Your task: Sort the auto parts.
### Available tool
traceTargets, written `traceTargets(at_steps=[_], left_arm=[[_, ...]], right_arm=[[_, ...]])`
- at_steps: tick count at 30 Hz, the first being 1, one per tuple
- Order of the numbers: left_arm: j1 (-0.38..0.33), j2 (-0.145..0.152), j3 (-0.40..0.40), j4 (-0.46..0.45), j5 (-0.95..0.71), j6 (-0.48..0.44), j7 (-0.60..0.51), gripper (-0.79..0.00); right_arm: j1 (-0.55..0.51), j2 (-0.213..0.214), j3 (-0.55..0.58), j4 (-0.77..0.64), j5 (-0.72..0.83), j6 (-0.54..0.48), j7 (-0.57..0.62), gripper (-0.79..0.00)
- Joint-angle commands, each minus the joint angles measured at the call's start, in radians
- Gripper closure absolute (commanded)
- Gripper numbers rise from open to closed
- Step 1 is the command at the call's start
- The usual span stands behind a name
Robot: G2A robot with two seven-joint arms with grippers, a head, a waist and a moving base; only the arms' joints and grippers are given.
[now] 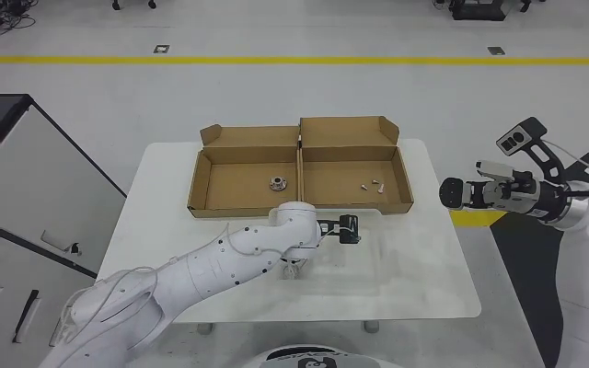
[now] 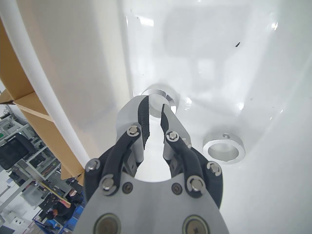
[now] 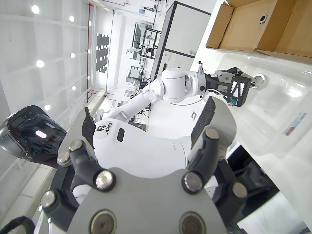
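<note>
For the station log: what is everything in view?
White table: one, white, under everything.
Open brown cardboard boxes: two, brown, side by side at the table's far edge.
Dark round flanged metal part: one, dark grey, in the left box.
Small pale parts: a few, whitish, in the right box.
Clear plastic tray: one, clear, before the boxes.
Silver metal ring collars: two, silver, in the tray.
Left claw: black and silver, at one collar.
Right claw: black and silver, open, beyond the table's right edge.

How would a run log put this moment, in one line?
left gripper closing, tips at a metal ring in clear tray | second ring beside | right gripper open, beside table
</note>
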Motion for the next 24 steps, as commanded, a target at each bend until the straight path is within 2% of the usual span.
traceTargets(at_steps=[1, 8, 16, 20, 24], left_arm=[[-0.001, -0.005, 0.001, 0.007, 0.005, 0.002, -0.003, -0.132], [0.000, -0.023, 0.006, 0.037, 0.022, -0.003, -0.013, -0.132], [0.002, -0.039, 0.003, 0.064, 0.014, -0.018, -0.025, -0.191], [0.003, -0.045, -0.001, 0.072, 0.004, -0.031, -0.032, -0.240], [0.005, -0.050, -0.006, 0.078, -0.012, -0.046, -0.039, -0.332]], right_arm=[[0.000, 0.000, 0.000, 0.000, 0.000, 0.000, 0.000, -0.785], [0.000, 0.000, 0.000, 0.000, 0.000, 0.000, 0.000, -0.785], [0.000, 0.000, 0.000, 0.000, 0.000, 0.000, 0.000, -0.785], [0.000, 0.000, 0.000, 0.000, 0.000, 0.000, 0.000, -0.785], [0.000, 0.000, 0.000, 0.000, 0.000, 0.000, 0.000, -0.785]])
